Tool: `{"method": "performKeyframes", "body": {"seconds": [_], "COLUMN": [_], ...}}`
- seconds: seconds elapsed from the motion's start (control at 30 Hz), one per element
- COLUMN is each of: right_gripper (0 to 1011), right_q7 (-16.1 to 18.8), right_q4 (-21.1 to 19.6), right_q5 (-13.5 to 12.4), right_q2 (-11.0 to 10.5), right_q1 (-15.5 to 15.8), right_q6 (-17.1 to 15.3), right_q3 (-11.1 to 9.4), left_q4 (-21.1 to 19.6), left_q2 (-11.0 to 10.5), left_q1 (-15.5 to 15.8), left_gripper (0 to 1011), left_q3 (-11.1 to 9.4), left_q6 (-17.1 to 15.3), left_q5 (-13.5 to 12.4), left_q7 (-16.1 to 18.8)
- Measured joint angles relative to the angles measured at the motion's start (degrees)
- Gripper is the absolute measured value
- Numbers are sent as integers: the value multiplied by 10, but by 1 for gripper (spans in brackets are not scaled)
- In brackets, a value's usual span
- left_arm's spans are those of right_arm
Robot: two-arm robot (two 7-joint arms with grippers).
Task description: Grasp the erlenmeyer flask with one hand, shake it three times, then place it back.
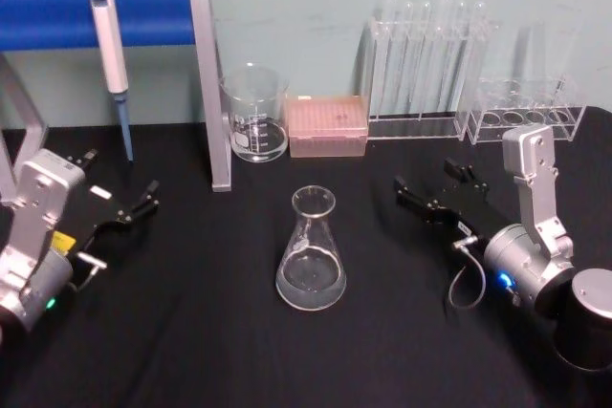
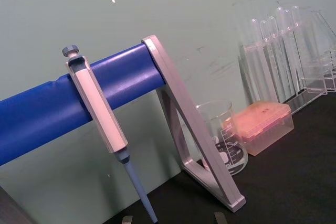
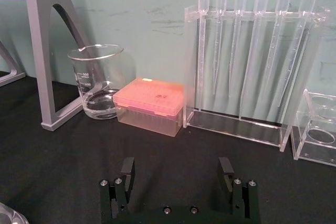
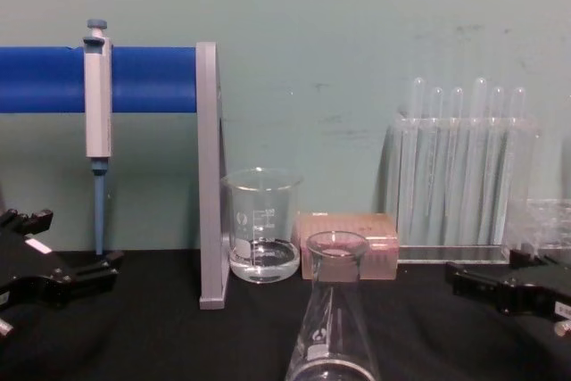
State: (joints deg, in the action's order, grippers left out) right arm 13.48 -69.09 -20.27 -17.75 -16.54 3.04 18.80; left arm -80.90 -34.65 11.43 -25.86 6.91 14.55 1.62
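The erlenmeyer flask [image 1: 312,250] stands upright mid-surface, untouched. The right tool [image 1: 427,194] rests released, jaws apart, toward the right edge; the left tool [image 1: 134,207], also released, is parked near the left edge. A good grasp would likely close on the narrow neck, squarely and level.

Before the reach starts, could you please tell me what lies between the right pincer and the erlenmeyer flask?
Nothing: in the head view, only bare black tabletop separates the open right pincer from the erlenmeyer flask.
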Motion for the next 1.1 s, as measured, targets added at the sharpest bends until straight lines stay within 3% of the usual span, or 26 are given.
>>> {"method": "performKeyframes", "body": {"seconds": [1.1], "right_gripper": [1003], "right_q7": [0], "right_q4": [0], "right_q5": [-1], "right_q2": [0], "right_q1": [0], "right_q6": [0], "right_q3": [0], "left_q4": [0], "left_q2": [0], "left_q1": [0], "left_gripper": [1001], "left_q3": [0], "left_q6": [0], "left_q5": [0], "left_q7": [0]}}
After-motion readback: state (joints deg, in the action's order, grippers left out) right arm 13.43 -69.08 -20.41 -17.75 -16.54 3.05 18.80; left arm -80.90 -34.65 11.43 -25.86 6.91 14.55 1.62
